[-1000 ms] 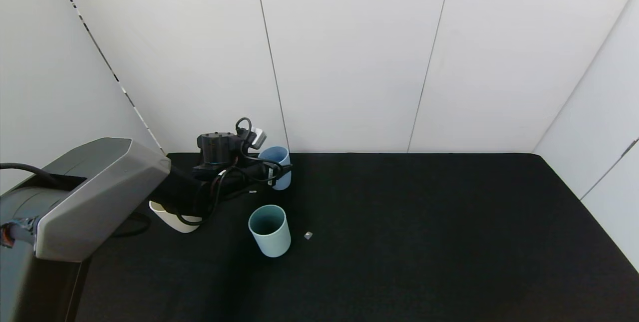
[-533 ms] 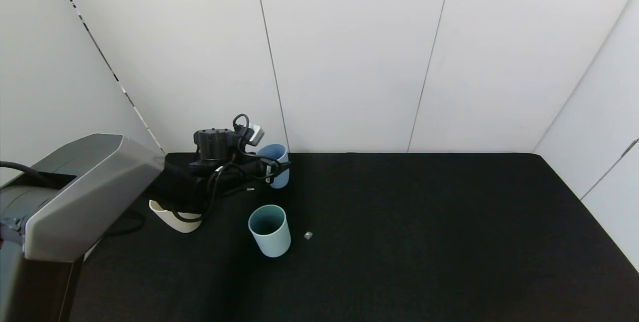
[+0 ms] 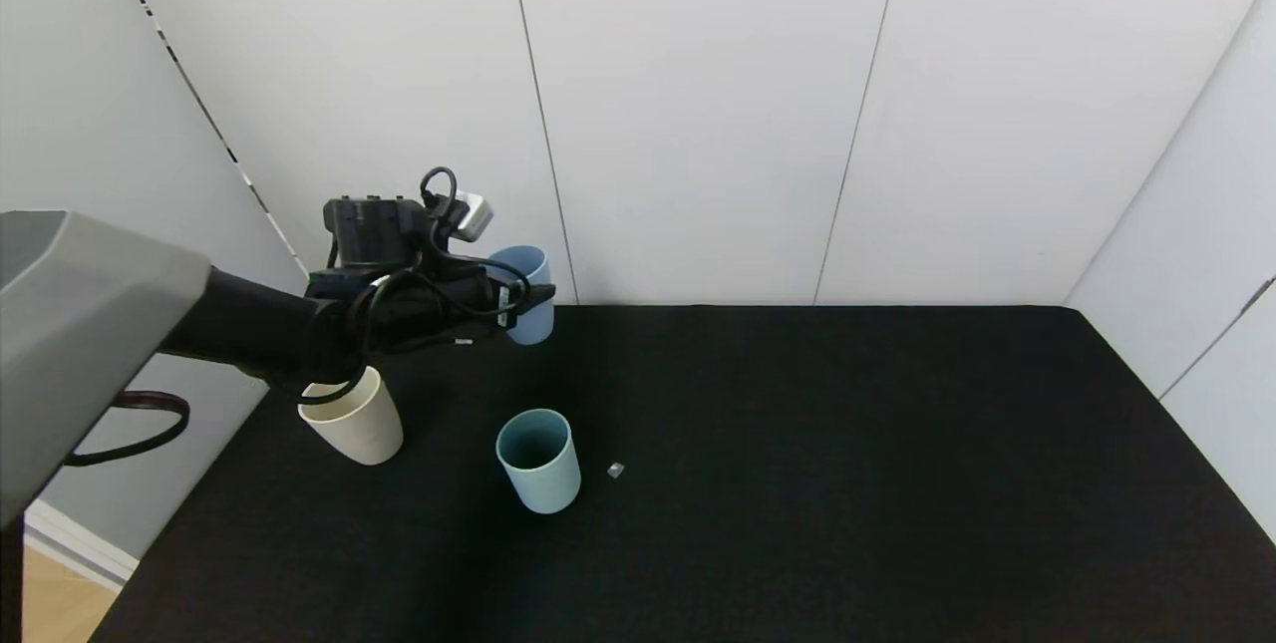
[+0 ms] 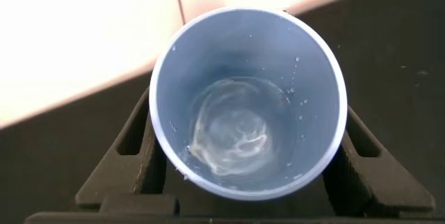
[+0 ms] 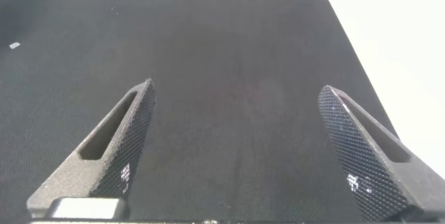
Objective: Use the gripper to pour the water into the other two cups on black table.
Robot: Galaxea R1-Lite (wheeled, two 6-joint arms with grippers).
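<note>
Lower centre of the head view, the teal cup [image 3: 538,459] stands upright, mouth up, on the black surface [image 3: 847,483]; left of it the cream cup [image 3: 351,418] stands upright too. Further back, upper left, the left pincer [image 3: 518,302] clamps the blue cup [image 3: 522,292] clear of the surface, long axis near vertical, water [image 4: 233,133] visible inside. Judged step: carrying to pour; next calls for centring over a cup, then tipping. The right pincer [image 5: 236,151] gapes wide, empty.

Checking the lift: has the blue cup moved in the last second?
Yes. The blue cup, held by the left gripper, rose and shifted left of the wall seam.
</note>
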